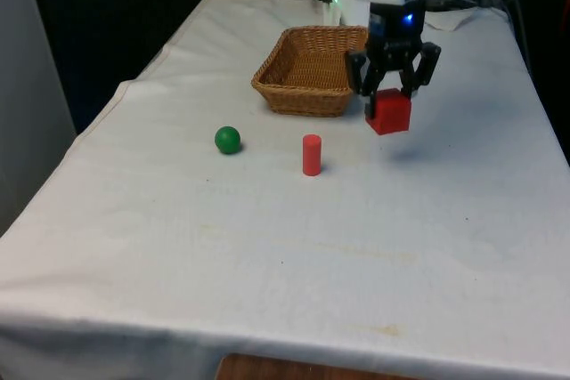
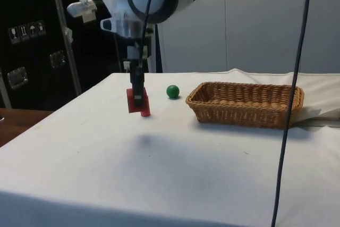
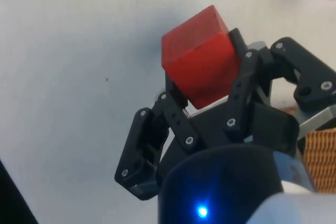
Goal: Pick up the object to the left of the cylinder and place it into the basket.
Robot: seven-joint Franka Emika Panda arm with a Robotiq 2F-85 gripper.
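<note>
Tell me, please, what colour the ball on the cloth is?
Green; the ball shows best in the front view.

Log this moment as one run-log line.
hand: shut on red cube, lifted off cloth | red cylinder, green ball: on table | basket: empty

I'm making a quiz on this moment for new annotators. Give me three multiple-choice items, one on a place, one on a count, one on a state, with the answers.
1. Where is the green ball?
A. in the basket
B. on the cloth, on the front view's left of the cylinder
C. on the cube

2. How many red things are there?
A. one
B. two
C. three

3. What is the state of the cube?
A. lying in the basket
B. resting on the cloth
C. held off the cloth by the gripper

Answers: 1 B, the ball lies beside the cylinder, outside the basket. 2 B, cube and cylinder. 3 C, the gripper clamps it, with its shadow on the cloth below.
</note>
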